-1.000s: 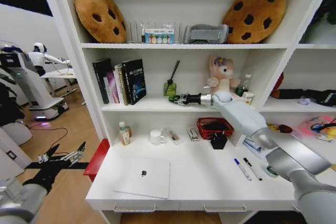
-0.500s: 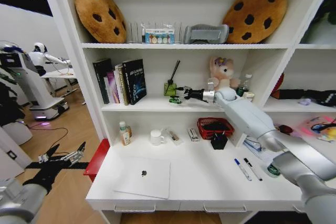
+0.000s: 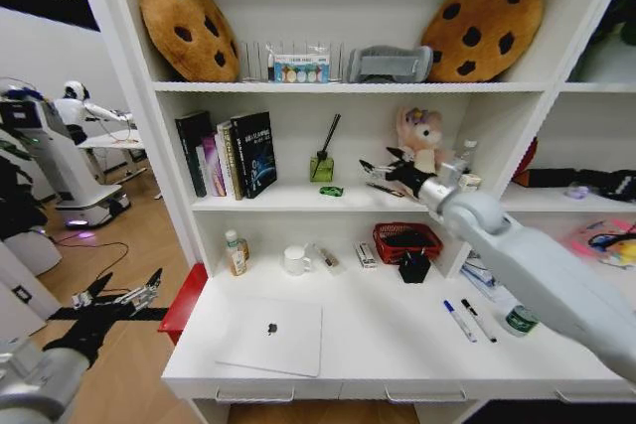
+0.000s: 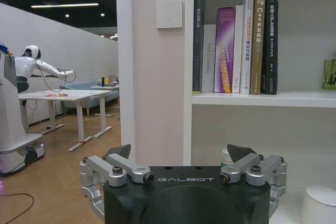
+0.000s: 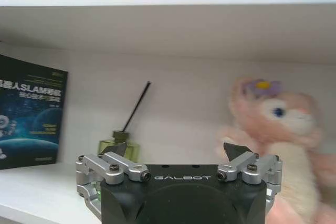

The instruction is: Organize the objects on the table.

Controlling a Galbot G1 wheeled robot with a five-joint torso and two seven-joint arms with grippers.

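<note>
The tiny green toy car rests on the middle shelf, beside the reed diffuser. My right gripper hangs open and empty a little to the car's right, in front of the pink plush; the right wrist view shows its fingers spread wide, facing the diffuser. On the white table lie the closed silver laptop, two pens and a dark-green round container. My left gripper waits open, low and left of the table, its fingers apart.
At the back of the table stand a red mesh basket, a white mug, a small bottle and a black cube. Books fill the shelf's left end. A red panel borders the table's left edge.
My right gripper has let go of the green car, left it on the shelf, and drawn back to the right. The left arm has stayed still.
</note>
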